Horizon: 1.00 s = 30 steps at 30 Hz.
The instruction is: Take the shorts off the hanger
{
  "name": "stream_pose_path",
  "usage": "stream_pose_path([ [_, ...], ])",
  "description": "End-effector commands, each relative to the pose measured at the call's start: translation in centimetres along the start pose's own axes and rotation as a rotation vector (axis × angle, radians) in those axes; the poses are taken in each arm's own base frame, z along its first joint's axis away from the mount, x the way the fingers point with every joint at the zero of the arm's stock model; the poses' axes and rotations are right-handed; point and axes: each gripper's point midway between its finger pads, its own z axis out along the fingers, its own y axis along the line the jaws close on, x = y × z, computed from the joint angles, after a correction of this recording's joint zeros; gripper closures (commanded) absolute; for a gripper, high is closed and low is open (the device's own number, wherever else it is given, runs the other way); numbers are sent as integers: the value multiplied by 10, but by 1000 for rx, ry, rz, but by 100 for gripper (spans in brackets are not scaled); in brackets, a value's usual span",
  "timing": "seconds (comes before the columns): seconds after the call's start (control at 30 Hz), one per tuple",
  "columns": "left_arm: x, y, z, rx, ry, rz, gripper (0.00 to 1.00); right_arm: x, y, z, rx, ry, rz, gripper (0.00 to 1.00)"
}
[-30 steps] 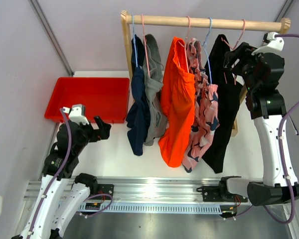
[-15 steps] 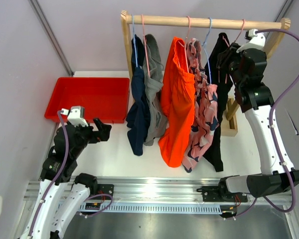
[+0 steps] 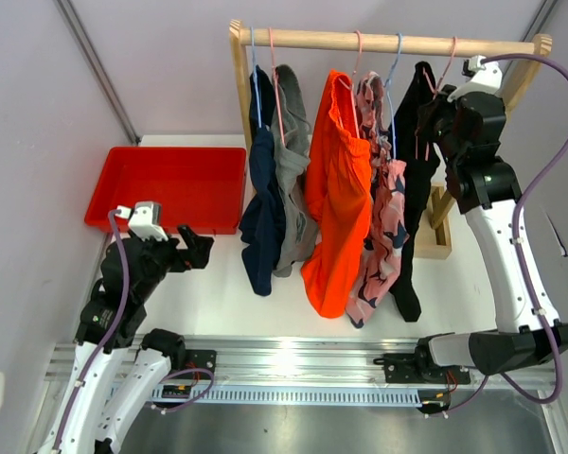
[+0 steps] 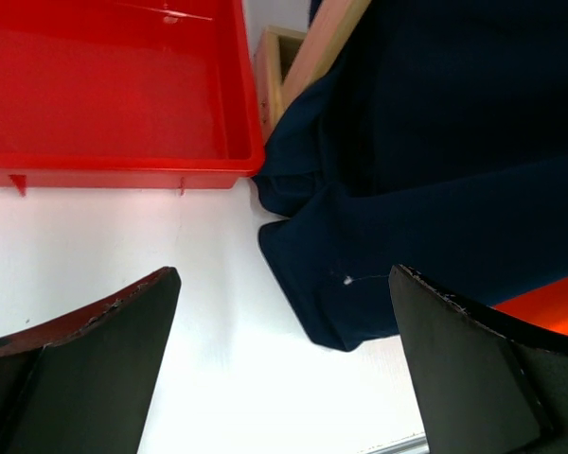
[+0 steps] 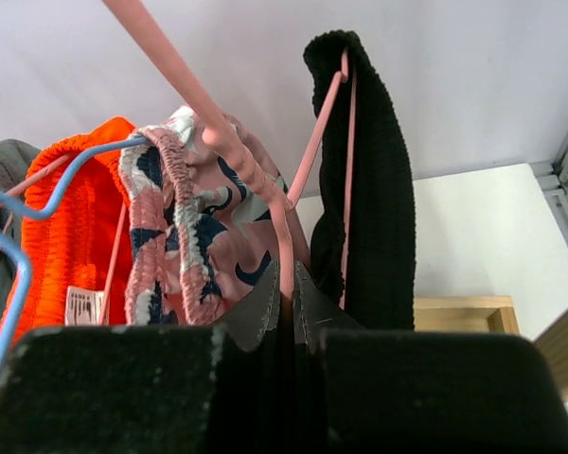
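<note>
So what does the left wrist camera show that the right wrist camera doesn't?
Only the left wrist view: the red bin, the navy shorts and the left gripper, open. Only the right wrist view: the right gripper shut on a pink hanger, plus the black shorts, the pink patterned shorts and a blue hanger. Both show the orange shorts and the white table.
</note>
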Motion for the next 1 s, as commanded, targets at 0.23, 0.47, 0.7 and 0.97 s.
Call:
stream_pose_path([
  [0.23,-95,-103,-21,382,-139,90,1,-88,-2,-114,-24,-250,43,100],
  [0.47,-130,-220,-23,526,-123,285,1,-62,-32,-152,76,-226,47,100],
  [0.7,-77,-350,-44,813,-64,338,1,-27,-57,-163,183,-167,99,100],
  [0.97,10,-442,-79,1005,3,369,1,-11,-78,-164,333,-86,146,100],
])
